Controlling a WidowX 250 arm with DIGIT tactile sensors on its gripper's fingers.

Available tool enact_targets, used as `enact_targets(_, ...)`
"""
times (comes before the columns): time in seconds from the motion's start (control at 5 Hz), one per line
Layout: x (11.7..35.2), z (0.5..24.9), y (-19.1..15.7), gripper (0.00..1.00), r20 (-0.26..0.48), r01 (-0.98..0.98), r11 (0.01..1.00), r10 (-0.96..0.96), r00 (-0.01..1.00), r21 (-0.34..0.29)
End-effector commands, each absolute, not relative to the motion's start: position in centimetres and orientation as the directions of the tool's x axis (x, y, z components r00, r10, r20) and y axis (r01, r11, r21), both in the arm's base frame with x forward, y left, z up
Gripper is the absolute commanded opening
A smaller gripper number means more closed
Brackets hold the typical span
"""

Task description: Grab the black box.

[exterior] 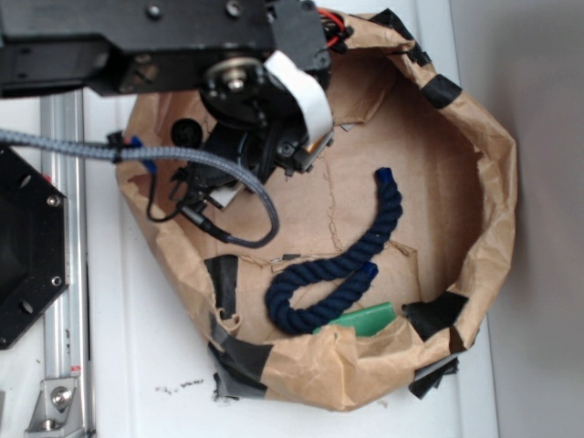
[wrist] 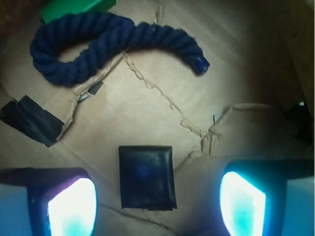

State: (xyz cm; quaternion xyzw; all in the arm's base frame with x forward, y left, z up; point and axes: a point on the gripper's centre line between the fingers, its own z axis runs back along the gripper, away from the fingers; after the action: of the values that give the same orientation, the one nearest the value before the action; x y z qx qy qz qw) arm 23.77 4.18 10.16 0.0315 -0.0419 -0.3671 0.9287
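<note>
Hand (wrist: 156,199) spread wide and holding nothing, fingers (wrist: 71,206) glowing either side of the black box (wrist: 146,177) flat on the brown paper (wrist: 162,108). Approach step, judging by this: next, straight descent, then closing on the box, well clear of the blue rope (wrist: 108,42)

My exterior camera looks almost straight down from high up, taking in the whole brown paper bin (exterior: 493,182) with the arm over its upper left. My wrist camera rides low inside that bin, facing its floor at close range past both fingers (wrist: 74,206). Both views share the blue rope (exterior: 342,265) and the green block (exterior: 365,319) beside it.
</note>
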Motion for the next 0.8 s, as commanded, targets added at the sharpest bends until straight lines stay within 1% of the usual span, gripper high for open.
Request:
enact_targets(0.0, 24.3, 11.2, 3.8, 1.0, 0.081, 0.684, 0.718, -0.695, 0.715, 0.128)
enact_targets(0.2, 25.2, 8.0, 3.2, 1.0, 0.016, 0.724, 0.678, -0.731, 0.682, 0.126)
enact_targets(0.4, 25.4, 5.4, 1.7, 1.0, -0.011, 0.769, 0.627, -0.774, 0.633, 0.127)
enact_targets(0.6, 25.6, 3.8, 2.0, 1.0, -0.032, 0.792, 0.606, -0.792, 0.609, 0.075)
